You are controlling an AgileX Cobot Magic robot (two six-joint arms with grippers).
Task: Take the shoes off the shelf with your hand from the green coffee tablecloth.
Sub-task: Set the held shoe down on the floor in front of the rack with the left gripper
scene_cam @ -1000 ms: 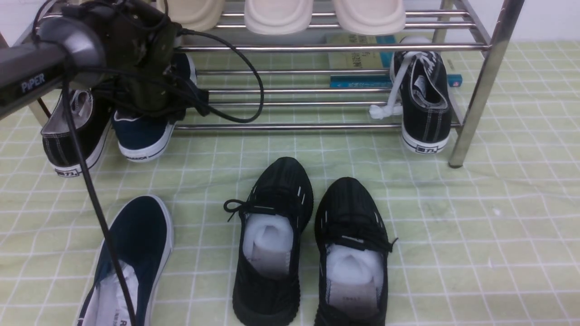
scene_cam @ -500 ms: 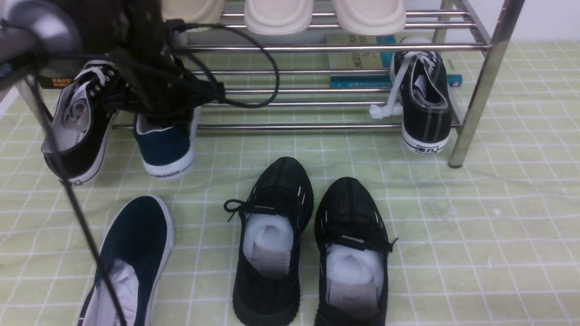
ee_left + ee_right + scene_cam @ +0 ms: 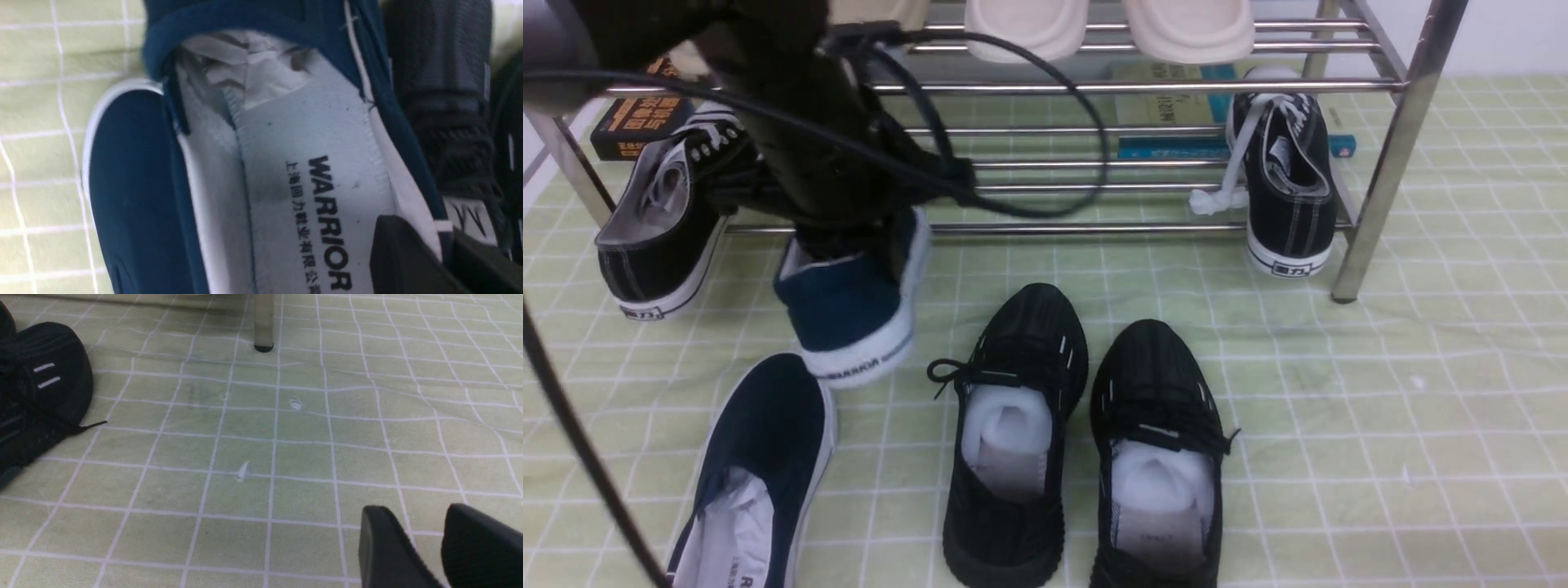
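Two navy shoes point(image 3: 849, 306) — one gripped by left end effector point(image 3: 445, 249), one lying.

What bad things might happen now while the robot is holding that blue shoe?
The jaws pinch only the thin rim of the held blue shoe, so it might slip and drop. It hangs close to the other blue shoe and the black knit sneakers, so lowering carelessly could knock them. The looping cable might snag the shelf bars.
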